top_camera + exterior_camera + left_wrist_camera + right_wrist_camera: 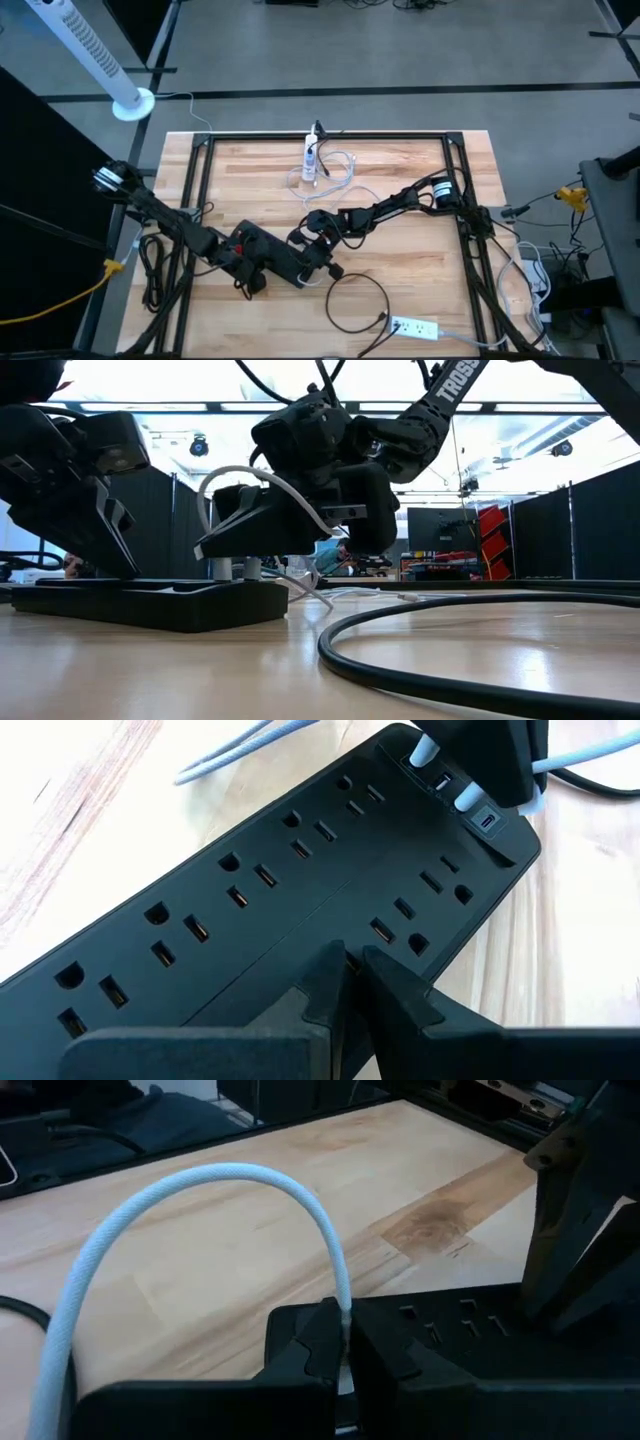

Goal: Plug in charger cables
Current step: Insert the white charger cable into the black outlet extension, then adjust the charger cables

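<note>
A: Why is your left gripper (345,970) pressed shut on the black power strip (300,910)?

B: To pin it, I judge. Your right gripper (345,1342) pinches the white cable (210,1180) plug over the strip's USB end; seating is unclear.

A: Room?

B: Bare wood beyond that end; the black cable (350,300) loops nearby.

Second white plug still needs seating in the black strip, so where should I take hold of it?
Grip the white plug body just above the black power strip, coming straight down. It stands upright at the strip's USB end, and its cable arches up and away, so a top approach keeps clear. The right gripper is already pinching a white cable there; the left gripper presses the strip.
</note>
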Tool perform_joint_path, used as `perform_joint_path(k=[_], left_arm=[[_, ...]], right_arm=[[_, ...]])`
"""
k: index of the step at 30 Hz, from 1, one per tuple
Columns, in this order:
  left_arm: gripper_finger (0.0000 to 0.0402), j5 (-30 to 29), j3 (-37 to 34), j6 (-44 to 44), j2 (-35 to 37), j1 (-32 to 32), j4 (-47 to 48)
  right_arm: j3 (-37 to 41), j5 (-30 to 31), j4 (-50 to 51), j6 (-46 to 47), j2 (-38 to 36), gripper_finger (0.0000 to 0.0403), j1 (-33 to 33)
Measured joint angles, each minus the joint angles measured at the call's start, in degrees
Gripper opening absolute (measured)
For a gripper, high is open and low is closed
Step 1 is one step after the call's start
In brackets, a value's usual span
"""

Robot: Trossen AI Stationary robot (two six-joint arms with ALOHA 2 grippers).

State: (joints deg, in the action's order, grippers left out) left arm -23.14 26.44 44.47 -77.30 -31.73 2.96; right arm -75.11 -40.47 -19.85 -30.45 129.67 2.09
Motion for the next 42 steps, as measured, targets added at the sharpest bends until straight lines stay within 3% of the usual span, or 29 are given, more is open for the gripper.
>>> perform_joint_path(k=[10, 17, 21, 26, 35, 42], left_arm=[[0.0026, -0.11, 0.00, 0.01, 0.00, -0.44, 0.00], [0.0026, -0.37, -0.01, 0.02, -0.02, -0.74, -0.04], [0.0026, -0.31, -0.04, 0.03, -0.18, -1.09, -0.11], [0.0026, -0.52, 0.07, 1.41, -0.94, -2.18, -0.30], [0.0026, 2.80, 0.78, 2.66, -0.06, -4.04, 1.90], [0.0026, 3.79, 9.11, -1.77, 2.19, -4.09, 17.83]], right_arm=[[0.24, 1.86, 1.26, 4.17, -2.95, 0.0014, 0.02], [-0.27, 4.03, 9.68, 4.84, -7.73, 0.0102, 0.00], [-2.82, 8.73, 16.65, 4.18, -10.41, 0.0152, -0.02], [-4.27, 11.72, 25.71, 0.82, -13.06, 0.0190, 0.00], [-5.27, 13.69, 47.04, 4.90, -21.60, 0.0205, 0.02], [-5.30, 13.75, 54.36, 12.61, -26.18, 0.0194, 0.15]])
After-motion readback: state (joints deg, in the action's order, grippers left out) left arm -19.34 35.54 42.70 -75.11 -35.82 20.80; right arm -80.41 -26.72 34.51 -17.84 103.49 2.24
